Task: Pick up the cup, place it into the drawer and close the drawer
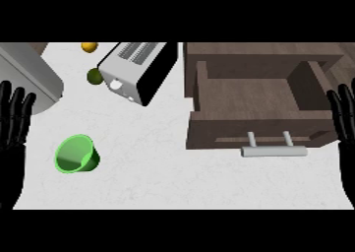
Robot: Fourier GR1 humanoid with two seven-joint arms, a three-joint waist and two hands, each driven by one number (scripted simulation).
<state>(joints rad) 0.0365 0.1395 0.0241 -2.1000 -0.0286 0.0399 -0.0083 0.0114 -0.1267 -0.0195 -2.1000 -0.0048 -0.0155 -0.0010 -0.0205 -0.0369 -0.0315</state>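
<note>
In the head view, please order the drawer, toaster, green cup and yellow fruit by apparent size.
1. drawer
2. toaster
3. green cup
4. yellow fruit, partly cut by the view's edge, so its full size is unsure.

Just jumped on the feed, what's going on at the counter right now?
Nothing is being handled yet. The green cup stands upright on the white counter, apart from both hands. The wooden drawer stands open with nothing visible inside, its handle facing the robot. The left hand and right hand rest open at the view's edges.
</note>
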